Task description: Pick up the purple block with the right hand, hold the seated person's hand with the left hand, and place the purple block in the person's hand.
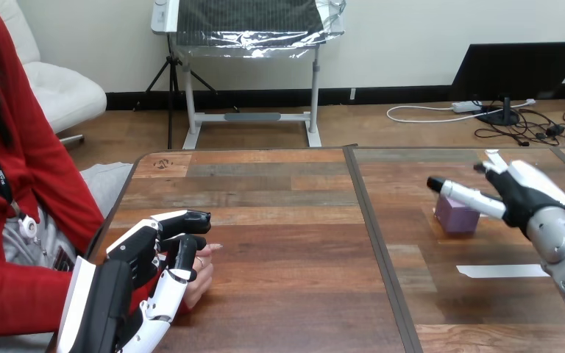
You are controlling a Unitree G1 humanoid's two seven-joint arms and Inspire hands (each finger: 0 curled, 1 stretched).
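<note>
Right now you are on the first step, the pick-up, and it is not yet done. The purple block (456,217) sits on the table (287,220) at about 3 o'clock in the head view, on the right-hand panel, with a white tape strip (500,271) near it at its 5 o'clock. Your right hand (519,193) hovers at the block's 2 o'clock. Its fingers (462,193) are released and mostly straight, one reaching across just above the block's top. Nothing is gripped, and I cannot tell whether that finger touches the block.

Your left hand (143,257) is at 8 o'clock, and its fingers look curled near the person's hand (203,278), which rests on the table there. I judge the holding step is not yet in place.

The next move calls for lowering the right hand so thumb and fingers come down on opposite sides of the block, then clenching before you lift. The block is small and flat-sided, so a squared pinch should hold. After that, the carry runs toward 8 o'clock, well across the table, and the person's palm would need to open upward to receive it.
</note>
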